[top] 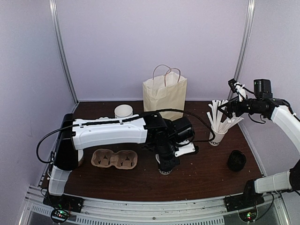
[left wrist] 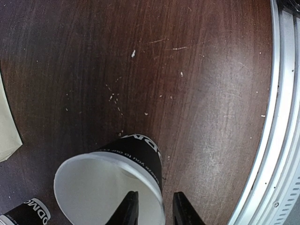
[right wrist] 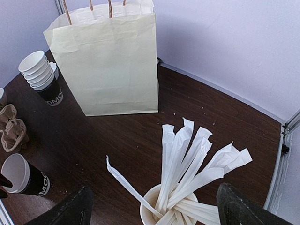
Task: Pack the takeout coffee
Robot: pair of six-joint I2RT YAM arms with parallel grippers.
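Here, left hand [left wrist: 155, 196] unclenched astride cup [left wrist: 136, 150] rim by table edge [left wrist: 258, 140]; right hand [right wrist: 154, 188] agape.

Wrapped straws [right wrist: 187, 159] crowd beneath right pincer [right wrist: 154, 206]; paper bag [right wrist: 112, 61] behind

cup carrier [top: 114, 159] left of coffee cup [left wrist: 140, 152], paper bag [top: 164, 96] behind, straw cup [top: 217, 137] right

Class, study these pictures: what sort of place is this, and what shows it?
Probably a robot test booth staged as a coffee takeout counter: robot arms bolted at a table, a paper bag, stacked cups, a cup carrier.
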